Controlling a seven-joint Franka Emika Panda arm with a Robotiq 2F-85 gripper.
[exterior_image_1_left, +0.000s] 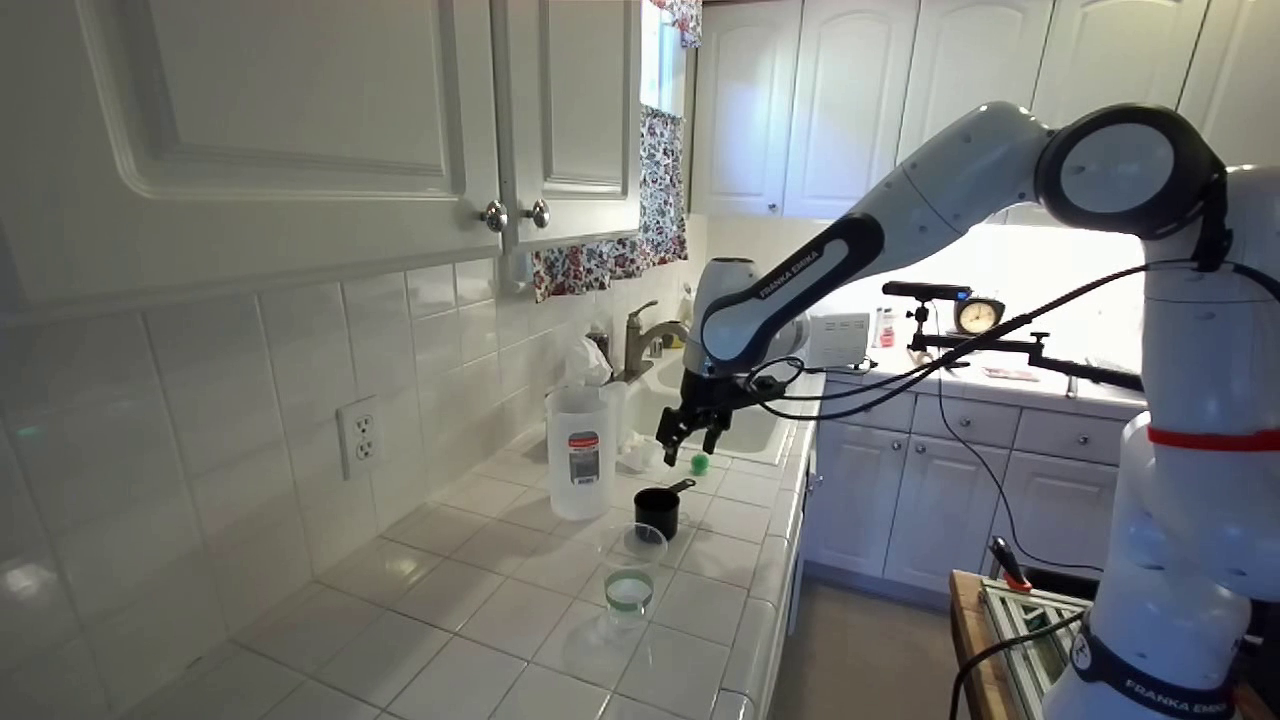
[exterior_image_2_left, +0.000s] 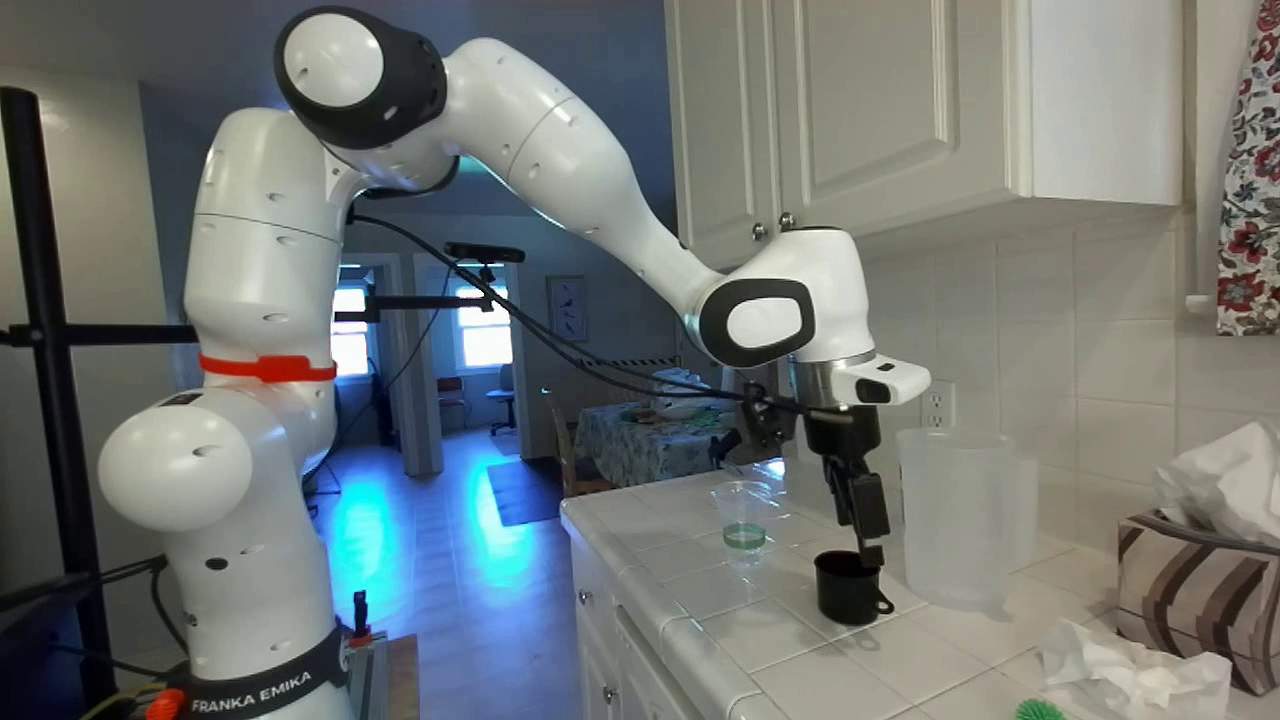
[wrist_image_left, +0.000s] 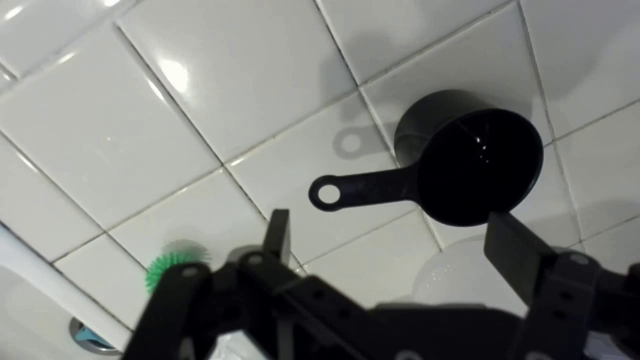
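Observation:
My gripper (wrist_image_left: 392, 240) is open and empty, pointing down above the counter. It also shows in both exterior views (exterior_image_1_left: 691, 448) (exterior_image_2_left: 872, 548). Nearest to it is a black measuring cup (wrist_image_left: 480, 165) standing upright on the white tiles, also in both exterior views (exterior_image_1_left: 656, 514) (exterior_image_2_left: 842, 592). In the wrist view its handle (wrist_image_left: 372, 189) lies ahead of the gap between the fingers, and the right fingertip overlaps the cup's rim in the picture. I cannot see contact. A translucent white pitcher (exterior_image_1_left: 582, 460) (exterior_image_2_left: 955, 520) stands beside the cup; part of it shows in the wrist view (wrist_image_left: 465, 272).
A clear plastic cup with a green band (exterior_image_1_left: 629, 592) (exterior_image_2_left: 744, 535) stands near the black cup. A green spiky ball (exterior_image_1_left: 699, 463) (wrist_image_left: 165, 267), crumpled tissue (exterior_image_2_left: 1135, 670) and a tissue box (exterior_image_2_left: 1200, 610) lie toward the sink (exterior_image_1_left: 750, 440). Wall cabinets (exterior_image_2_left: 900, 110) hang above the counter.

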